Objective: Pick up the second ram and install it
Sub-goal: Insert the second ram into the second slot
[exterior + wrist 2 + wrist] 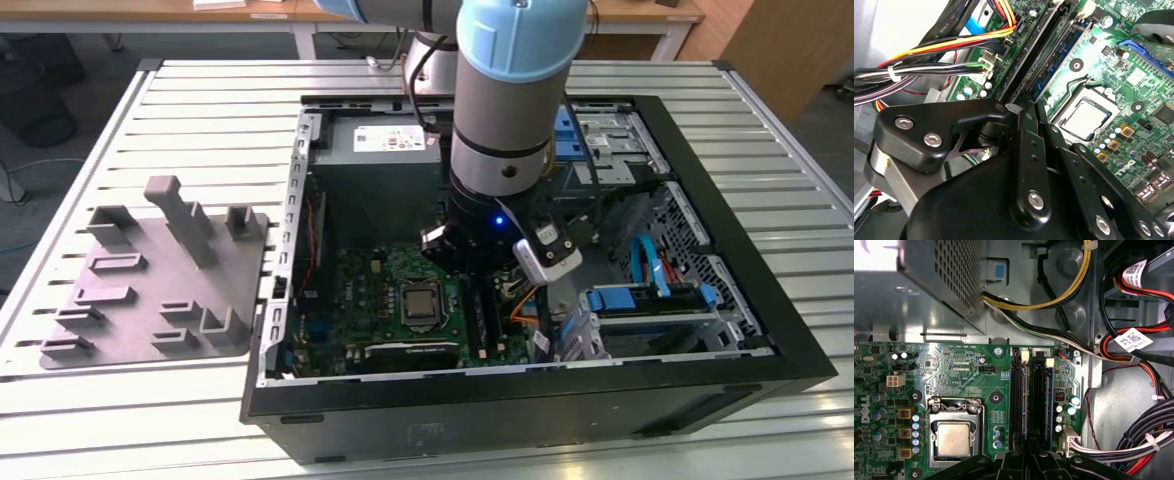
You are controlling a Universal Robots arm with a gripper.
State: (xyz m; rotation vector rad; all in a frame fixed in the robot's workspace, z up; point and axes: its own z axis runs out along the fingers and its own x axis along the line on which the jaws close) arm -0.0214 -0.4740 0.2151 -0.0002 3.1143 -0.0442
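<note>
Pincer (1026,460) low over green board (969,370), grip state unclear, ram (1038,405) upright in socket, cables (1134,440) crowding beside

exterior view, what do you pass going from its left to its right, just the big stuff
Grey plastic tray → green board inside the open computer case → the arm's gripper down over the board's memory sockets → blue drive cables.

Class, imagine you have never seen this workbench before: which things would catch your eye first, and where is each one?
First comes the thick grey and pale-blue robot arm, reaching down into the open black computer case on the slatted metal table. Under it lies the green circuit board with its square silver processor beside the long black memory sockets. The black pincer hangs right over those sockets.
</note>
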